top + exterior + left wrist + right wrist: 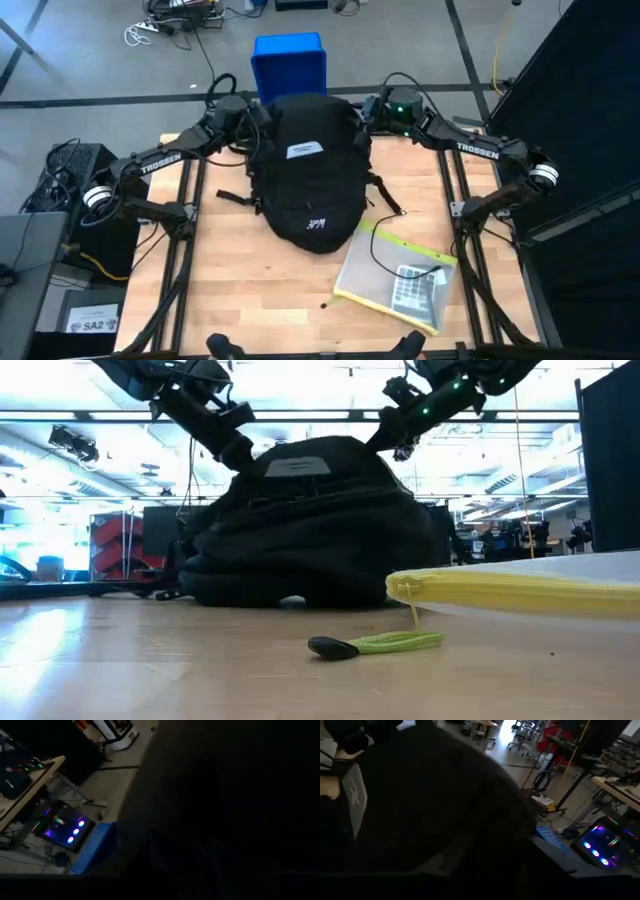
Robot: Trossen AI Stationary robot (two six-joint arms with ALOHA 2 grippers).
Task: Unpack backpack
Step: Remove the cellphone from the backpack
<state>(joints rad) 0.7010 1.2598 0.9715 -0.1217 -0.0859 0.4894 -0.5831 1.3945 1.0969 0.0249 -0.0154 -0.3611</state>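
The backpack [308, 170] lies in the middle of the far half of the table [270, 300], with its white label [303, 150] facing up and the small white logo [317, 224] toward the near side. It still looks full and rounded in the low view, and I see no open mouth and no yellow-green lining in any picture.

My left gripper [252, 122] is at the far left corner of the bag, close against the fabric. My right gripper [366, 112] is at the far right corner, also close against it. In both wrist views the black fabric fills almost everything, so I cannot tell how wide my fingers stand or if they have hold of something like a zipper pull or a strap.

On the near right side of the backpack there is a clear pouch with a yellow zipper edge [395, 279], just beside the bag. Inside it something like a calculator [410, 286] is visible, and a dark cord runs over it. A small green strap with a dark end [365, 645] lies on the wood before the pouch. Behind the table stands a blue box [289, 62].

My judgement: if the pouch came from the bag, one item is out. The rest is not yet done, because the main compartment seems closed and must be opened first.
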